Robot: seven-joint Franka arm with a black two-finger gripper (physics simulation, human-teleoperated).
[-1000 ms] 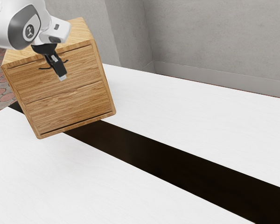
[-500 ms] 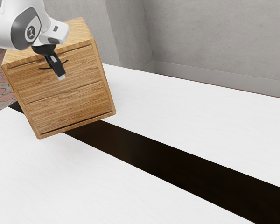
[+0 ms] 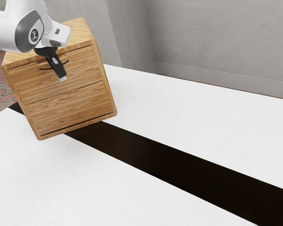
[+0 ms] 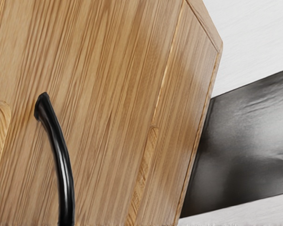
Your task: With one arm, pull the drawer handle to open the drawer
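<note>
Progress: early. Drawer [image 3: 82, 63], the upper of two in the cabinet [image 3: 70, 101] at 10 o'clock of the exterior view, sat flush with no gap showing. The whole pull was left to do. Gripper [image 3: 60, 75] hung in front of the handle [image 4: 56, 155], about its middle. Jaw state could not be told, nor any grip confirmed. Handle: thin black bowed bar, standing off the pale, straight-grained wood front.
</note>
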